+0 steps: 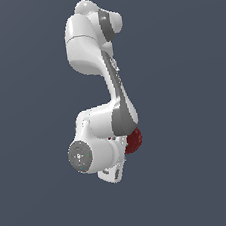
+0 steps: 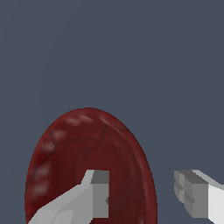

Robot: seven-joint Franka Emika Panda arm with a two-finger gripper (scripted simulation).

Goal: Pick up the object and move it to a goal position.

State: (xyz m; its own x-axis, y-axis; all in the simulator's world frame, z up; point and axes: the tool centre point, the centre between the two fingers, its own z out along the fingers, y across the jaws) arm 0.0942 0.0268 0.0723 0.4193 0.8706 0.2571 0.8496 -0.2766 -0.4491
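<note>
the jaws of the gripper [image 2: 142, 192] stand spread, one finger [image 2: 94, 194] over the red bowl [image 2: 83, 153], its rim between them. no grasp yet, i judge; closing, lifting and carrying remain.

No readable text, labels or numbers.

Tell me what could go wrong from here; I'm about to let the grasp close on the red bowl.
1. In the wrist view one of the fingers overlaps the red bowl while the other stands clear of its rim, so closing may pinch only the edge and slip.
2. The glossy, curved wall could squirt out.
3. The exterior view mostly hides the bowl behind the arm, so contact is unconfirmed.
</note>
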